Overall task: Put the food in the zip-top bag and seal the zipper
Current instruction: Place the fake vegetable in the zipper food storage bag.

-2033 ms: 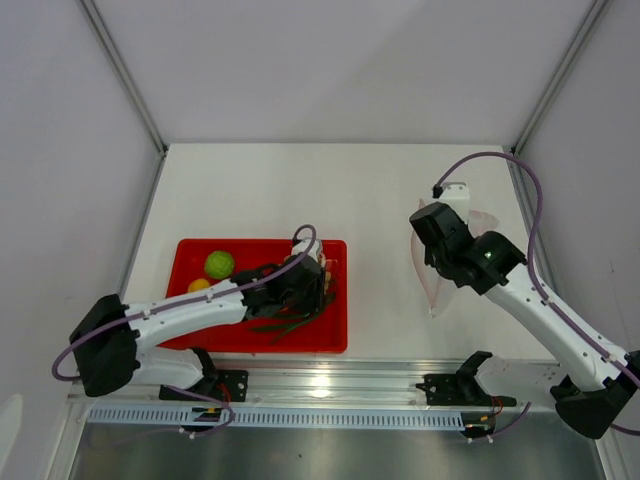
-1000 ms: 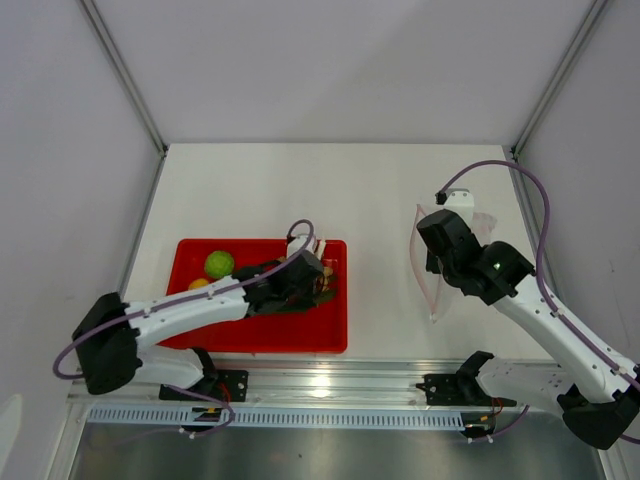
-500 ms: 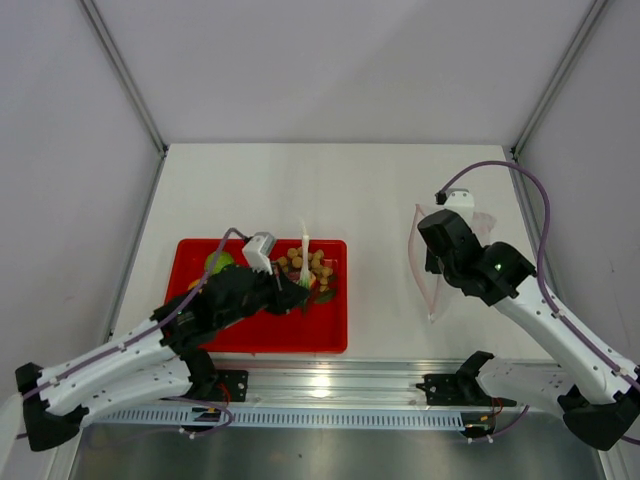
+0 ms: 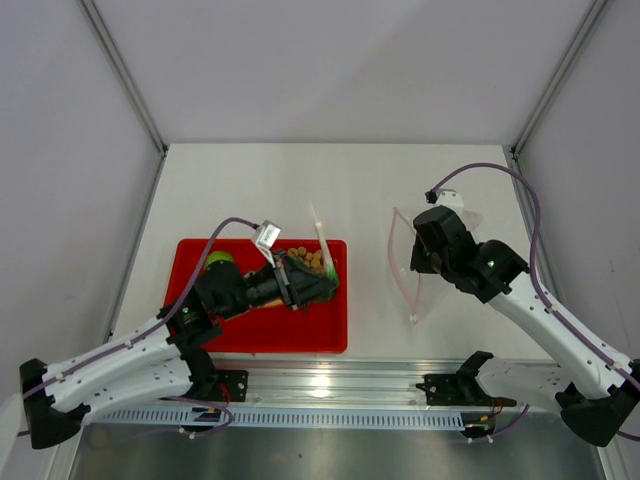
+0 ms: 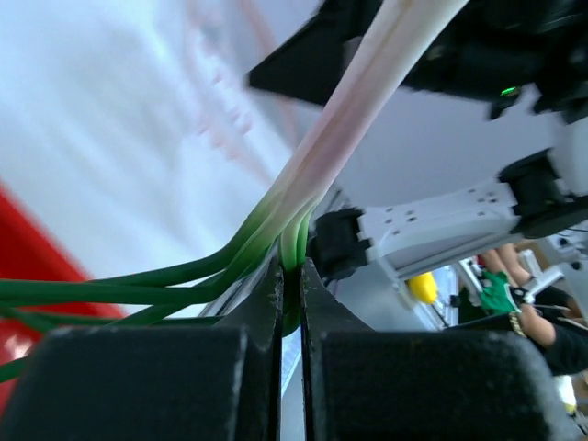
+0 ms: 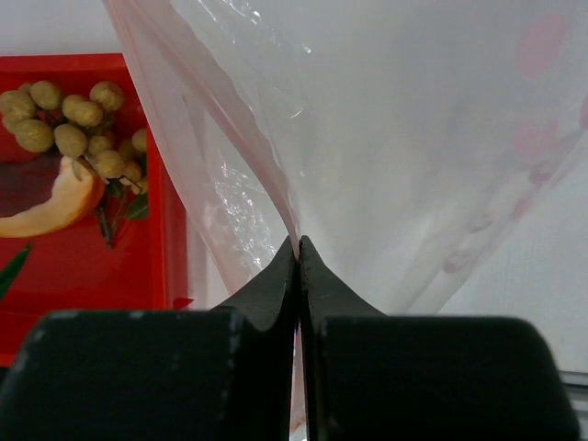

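Observation:
My left gripper (image 4: 312, 285) hovers over the red tray (image 4: 250, 342), shut on the green stalks (image 5: 303, 197). Their pale end (image 4: 321, 238) sticks up and away from the tray. The cluster of tan balls (image 6: 78, 124) and the brown-red meat slab (image 6: 37, 193) lie in the tray. The green ball (image 4: 218, 260) peeks out beside my left arm. My right gripper (image 6: 297, 246) is shut on the rim of the zip-top bag (image 6: 386, 138), which hangs lifted to the right of the tray (image 4: 402, 262). Its pinkish zipper (image 6: 195, 110) runs up from the fingertips, and the mouth gapes toward the tray.
The white table (image 4: 350, 190) extends behind the tray and bag. Metal frame posts (image 4: 125, 75) rise at both back corners. The arm bases sit on a rail (image 4: 330, 385) along the near edge.
My left arm has raised the green stalks off the tray and turned to point right. My right gripper has carried the bag left, closer to the tray.

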